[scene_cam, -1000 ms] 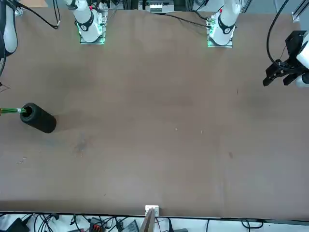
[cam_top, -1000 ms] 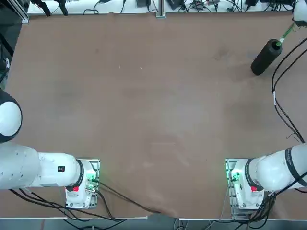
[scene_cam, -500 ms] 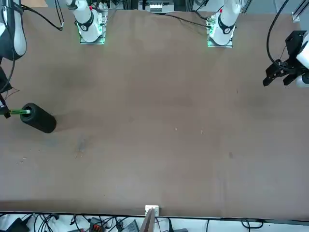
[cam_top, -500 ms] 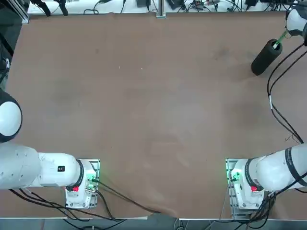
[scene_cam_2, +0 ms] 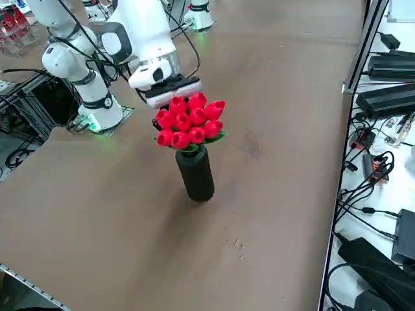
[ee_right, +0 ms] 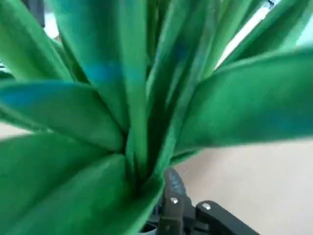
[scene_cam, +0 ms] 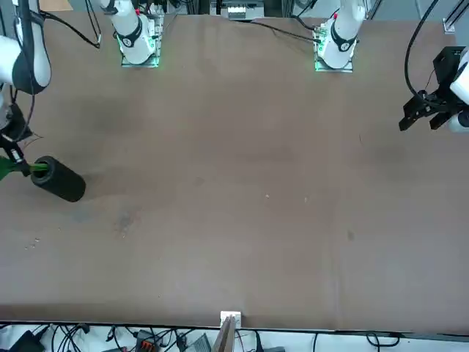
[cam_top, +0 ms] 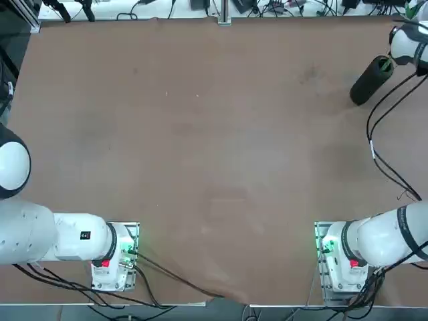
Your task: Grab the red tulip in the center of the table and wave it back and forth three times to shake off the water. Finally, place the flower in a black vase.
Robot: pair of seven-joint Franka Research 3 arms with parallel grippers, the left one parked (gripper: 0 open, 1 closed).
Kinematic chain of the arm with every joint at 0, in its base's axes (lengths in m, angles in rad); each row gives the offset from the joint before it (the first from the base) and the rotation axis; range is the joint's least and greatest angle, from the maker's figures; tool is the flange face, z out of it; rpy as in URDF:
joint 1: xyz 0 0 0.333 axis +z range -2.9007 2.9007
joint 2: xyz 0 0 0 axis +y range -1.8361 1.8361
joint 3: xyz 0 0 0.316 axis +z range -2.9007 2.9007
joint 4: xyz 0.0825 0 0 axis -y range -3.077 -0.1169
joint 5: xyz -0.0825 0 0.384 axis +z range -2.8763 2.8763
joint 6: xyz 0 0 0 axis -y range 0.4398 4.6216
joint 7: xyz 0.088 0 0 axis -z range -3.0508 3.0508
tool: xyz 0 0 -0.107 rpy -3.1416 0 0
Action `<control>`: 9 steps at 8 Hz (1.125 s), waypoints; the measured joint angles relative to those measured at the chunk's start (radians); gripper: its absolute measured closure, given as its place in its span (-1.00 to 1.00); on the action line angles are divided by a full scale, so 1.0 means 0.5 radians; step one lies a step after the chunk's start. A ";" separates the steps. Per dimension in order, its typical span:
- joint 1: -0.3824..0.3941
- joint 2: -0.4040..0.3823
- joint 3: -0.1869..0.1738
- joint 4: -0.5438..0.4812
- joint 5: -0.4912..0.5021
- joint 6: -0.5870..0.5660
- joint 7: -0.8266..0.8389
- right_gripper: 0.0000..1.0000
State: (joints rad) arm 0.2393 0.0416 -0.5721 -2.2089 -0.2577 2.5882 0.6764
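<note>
The black vase [scene_cam_2: 196, 173] stands upright near the far right corner of the brown table [cam_top: 214, 147]. Red tulip blooms [scene_cam_2: 189, 122] sit just above its mouth, with the stalk down inside the tube. My right gripper [scene_cam_2: 162, 120] is right behind the blooms, shut on the stalk under the leaves. In the wrist view, green leaves [ee_right: 122, 98] fan out from my fingers [ee_right: 172, 211] and fill the picture. From overhead the vase [cam_top: 369, 80] shows green at its mouth beside my gripper [cam_top: 401, 48]. The front view has the vase [scene_cam: 60, 179] at far left with my gripper [scene_cam: 11, 150] next to it.
Cables and black power boxes [scene_cam_2: 389, 97] lie on the floor past the table's far edge, close to the vase. The parked left gripper [scene_cam: 429, 110] hangs at the other side. Both arm bases [cam_top: 341, 257] stand at the near edge.
My gripper has come in toward the vase and lowered. The green stalk that stuck out of the mouth has slid almost fully inside. The vase has stayed put.
</note>
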 joint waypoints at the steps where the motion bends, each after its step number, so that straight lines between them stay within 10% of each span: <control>1: 0.000 0.006 0.000 -0.022 -0.005 0.013 0.044 0.76; 3: 0.000 0.005 0.000 -0.031 -0.005 0.014 0.062 0.54; 7: 0.002 -0.036 0.003 -0.021 -0.005 -0.003 0.063 -0.82; 9: 0.031 -0.082 0.008 0.064 -0.005 -0.306 0.063 -1.00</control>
State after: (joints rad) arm 0.2548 0.0008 -0.5683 -2.1769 -0.2602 2.4351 0.7078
